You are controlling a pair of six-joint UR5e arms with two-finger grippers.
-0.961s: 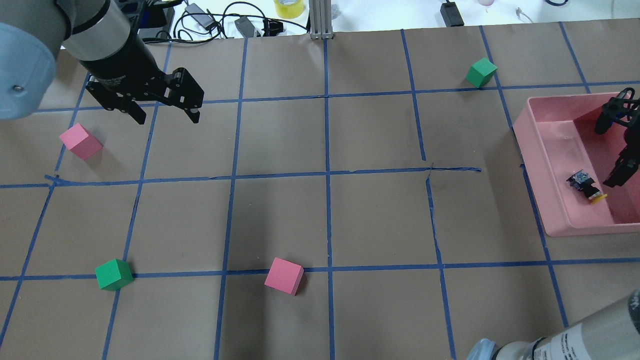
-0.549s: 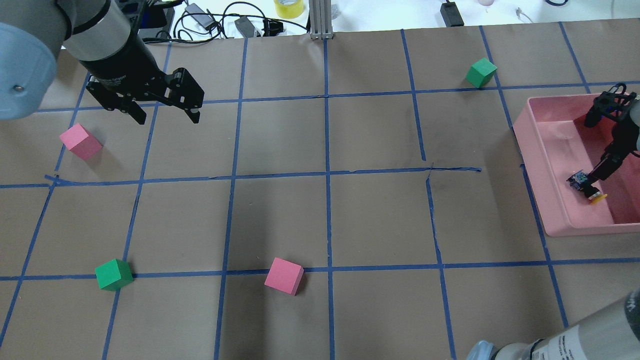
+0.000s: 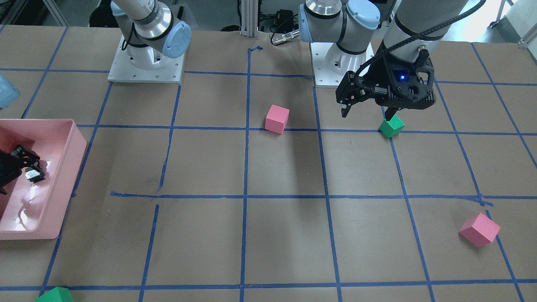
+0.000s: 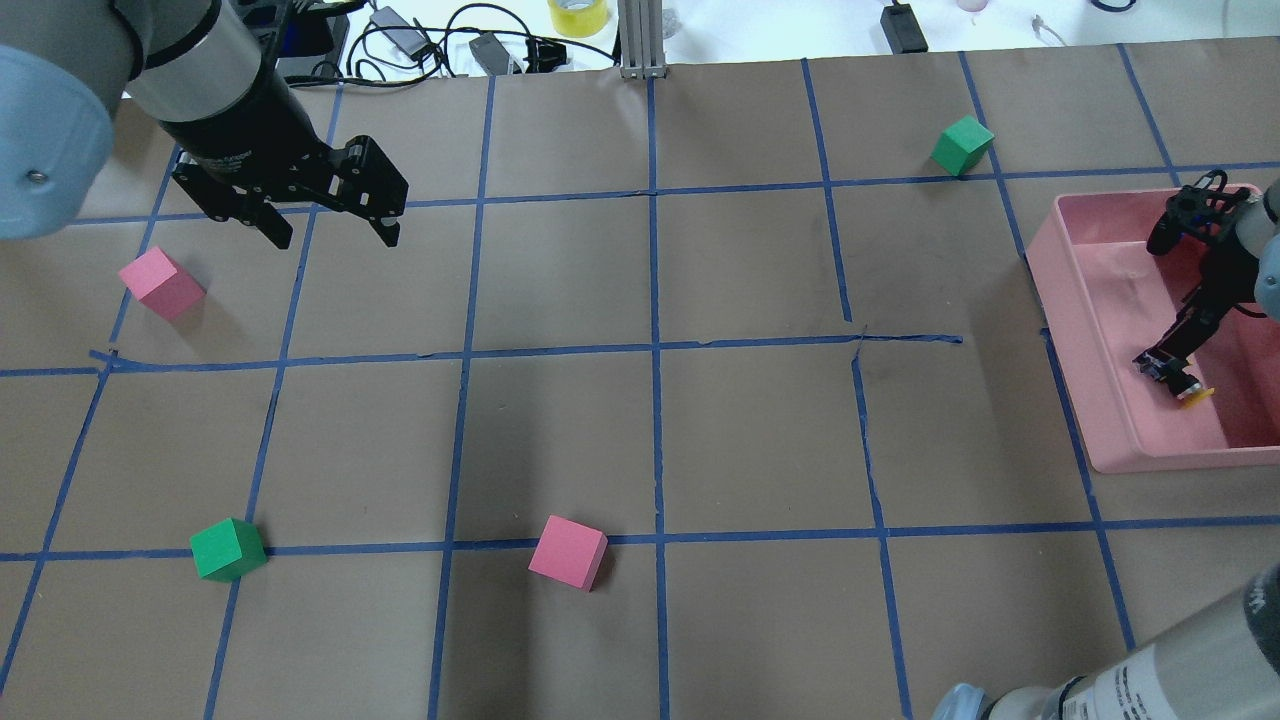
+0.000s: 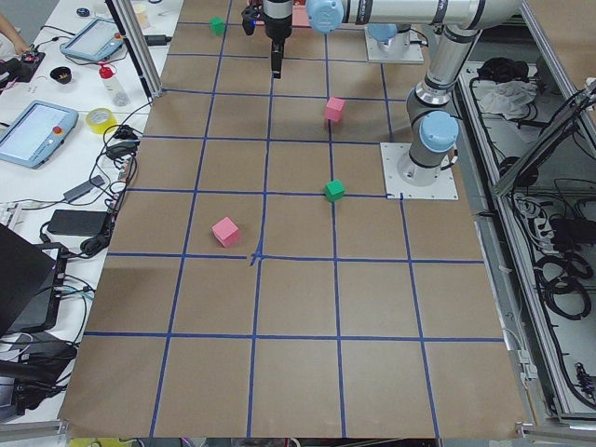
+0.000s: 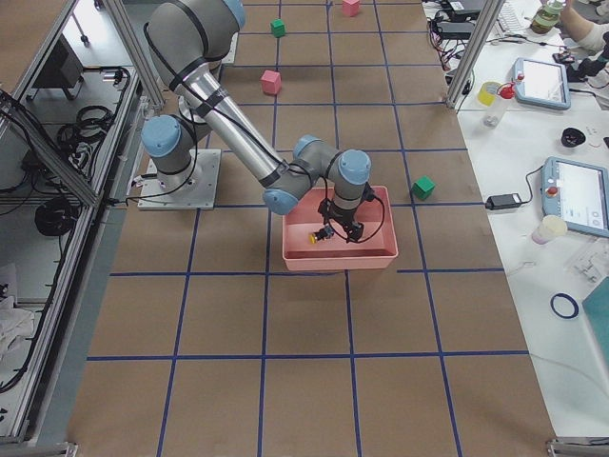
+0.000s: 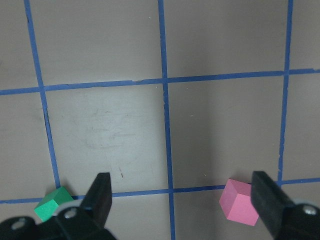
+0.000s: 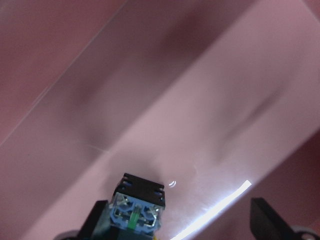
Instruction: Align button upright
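Your table (image 4: 560, 440) is brown paper under a blue tape grid (image 4: 655, 350); the white bench (image 5: 60, 88) alongside holds your tablets (image 5: 35, 133), a yellow tape roll (image 5: 96, 118), cables (image 5: 114, 149); aluminium post (image 5: 140, 47) at the edge

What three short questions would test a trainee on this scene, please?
1. Fill in: the left gripper hangs over the table with its jaws ____.
2. True or false: the button stands upright on its base.
3. The button lies: A) on the table paper; B) in the pink bin; C) in the left gripper.
Key: 1 open; 2 false, it lies on its side; 3 B.
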